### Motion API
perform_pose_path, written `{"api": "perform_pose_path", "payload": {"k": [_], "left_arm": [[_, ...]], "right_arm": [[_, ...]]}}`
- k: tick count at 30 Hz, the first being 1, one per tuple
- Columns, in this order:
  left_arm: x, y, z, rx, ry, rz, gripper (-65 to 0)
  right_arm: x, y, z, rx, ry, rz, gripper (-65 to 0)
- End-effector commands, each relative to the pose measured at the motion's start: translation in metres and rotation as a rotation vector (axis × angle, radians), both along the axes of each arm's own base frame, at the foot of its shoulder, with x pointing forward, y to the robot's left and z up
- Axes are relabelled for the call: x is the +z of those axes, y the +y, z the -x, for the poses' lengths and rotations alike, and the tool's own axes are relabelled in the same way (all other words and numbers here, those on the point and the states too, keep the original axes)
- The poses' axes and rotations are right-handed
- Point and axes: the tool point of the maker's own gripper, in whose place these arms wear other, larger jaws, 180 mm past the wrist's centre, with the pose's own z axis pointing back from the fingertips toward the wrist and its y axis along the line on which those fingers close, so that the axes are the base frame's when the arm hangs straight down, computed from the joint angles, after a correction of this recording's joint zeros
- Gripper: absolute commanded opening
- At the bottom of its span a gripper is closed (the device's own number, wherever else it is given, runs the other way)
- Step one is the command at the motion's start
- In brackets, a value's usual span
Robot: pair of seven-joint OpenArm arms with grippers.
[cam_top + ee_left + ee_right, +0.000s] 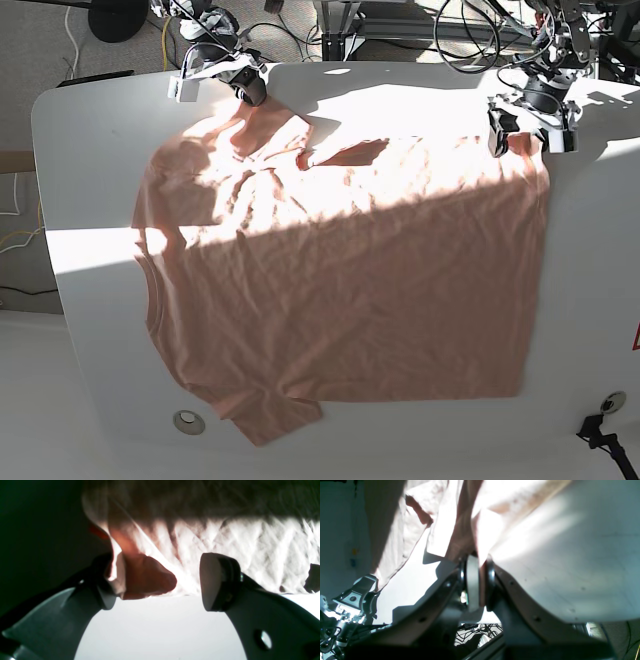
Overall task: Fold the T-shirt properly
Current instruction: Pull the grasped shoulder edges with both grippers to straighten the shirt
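Note:
The salmon-pink T-shirt (340, 280) lies spread and wrinkled on the white table (90, 130), neckline toward the left edge. My right gripper (245, 93) is at the shirt's far left corner. In the right wrist view it (480, 580) is shut on a fold of the T-shirt (460, 525). My left gripper (528, 135) is at the shirt's far right corner. In the left wrist view it (160, 582) is open, and a folded corner of the T-shirt (147, 577) lies between the jaws against one finger (110, 590).
The table's far edge runs just behind both grippers, with cables (470, 30) and stands beyond it. Round fittings sit in the table near the front left (187, 422) and front right (612, 402). Strong sunlight crosses the far half of the shirt.

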Motion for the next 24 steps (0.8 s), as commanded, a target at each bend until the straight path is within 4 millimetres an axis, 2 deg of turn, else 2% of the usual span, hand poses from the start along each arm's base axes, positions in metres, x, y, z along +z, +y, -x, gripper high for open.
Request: {"api": "perform_pose_path", "payload": {"k": [1,7,9,13,15,17,20,24], "left_arm": [[0.005,0.003,-0.001,0.0,-0.01,-0.008,-18.9],[0.004,0.003,-0.001,0.001,-0.008,-0.007,-20.4],[0.004,0.003,-0.001,0.001,-0.008,-0.007,-29.4],[0.004,0.003,-0.001,0.0,-0.008,-0.009,-52.6],[0.004,0.004,-0.001,-0.001,-0.008,-0.011,-60.6],[0.005,0.005,-0.002,-0.002,-0.011,-0.013,-63.0],[0.006,0.007,-0.002,0.004,-0.016,-0.016,-63.1],[0.01,0.022,0.0,0.043,-0.022,-0.034,-65.0]], "right_arm": [[-0.001,-0.001,0.005,0.007,0.017,0.008,-65.0],[-0.001,-0.001,0.004,0.007,0.013,0.008,-65.0],[-0.001,-0.001,0.004,0.006,0.014,0.007,-65.0],[-0.002,-0.002,0.004,0.006,0.016,0.01,-65.0],[-0.007,-0.003,0.008,0.002,0.033,0.011,-65.0],[-0.011,-0.005,0.01,0.001,0.045,0.015,-65.0],[-0.013,-0.006,0.012,0.001,0.052,0.019,-65.0],[-0.012,-0.005,0.011,0.002,0.047,0.017,-65.0]]}}
